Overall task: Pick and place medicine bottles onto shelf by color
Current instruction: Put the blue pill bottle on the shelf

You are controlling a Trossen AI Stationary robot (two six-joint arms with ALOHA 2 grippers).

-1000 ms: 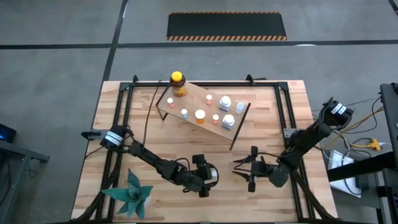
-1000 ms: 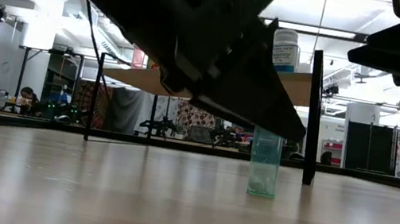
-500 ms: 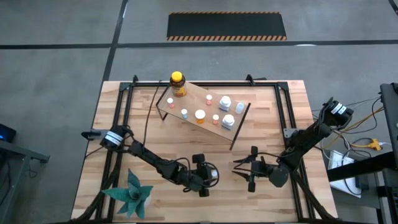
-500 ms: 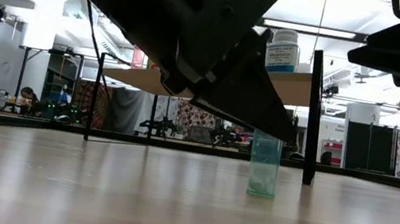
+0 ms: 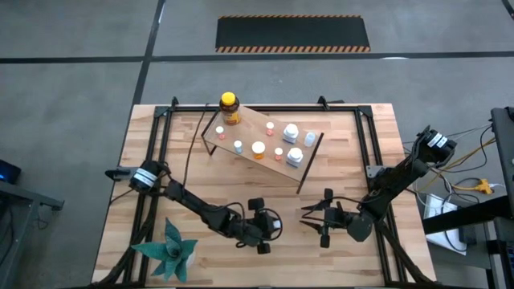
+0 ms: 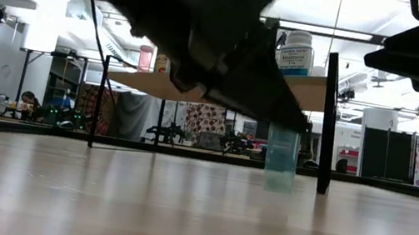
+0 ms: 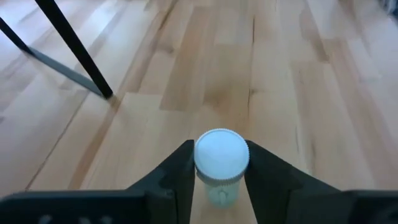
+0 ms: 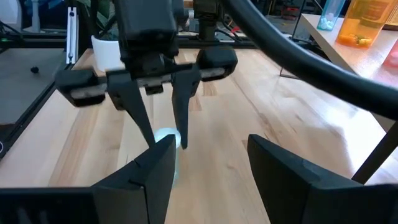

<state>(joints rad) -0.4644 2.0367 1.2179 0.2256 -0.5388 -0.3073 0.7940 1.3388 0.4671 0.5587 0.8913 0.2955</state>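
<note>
A small teal-tinted medicine bottle (image 7: 221, 163) with a pale cap stands upright near the table's front middle. My left gripper (image 5: 271, 226) is shut on it from above. My right gripper (image 5: 321, 218) waits just to its right, open, with nothing between its fingers (image 8: 149, 177). The shelf (image 5: 261, 143), a light board on black legs, stands at the far middle. It carries several small bottles and an amber bottle (image 5: 230, 108) with a yellow cap at its far left corner. My left gripper pinches the bottle at its cap (image 7: 201, 163) between its two fingers (image 7: 184, 171), one on each side. The fingers point down from above, as the right wrist view shows on the bottle (image 8: 166, 138). The bottle (image 6: 280, 158) stays upright, its base a little above the table.
A green spiky paper plant (image 5: 170, 250) sits at the near left corner. Black frame rails (image 5: 161, 152) run along both sides of the table. One black shelf leg (image 7: 74, 46) stands on the boards just beyond the held bottle.
My left gripper has shut its fingers on the bottle's cap and risen slightly. The bottle, which stood on the table, now hangs upright a little above it.
</note>
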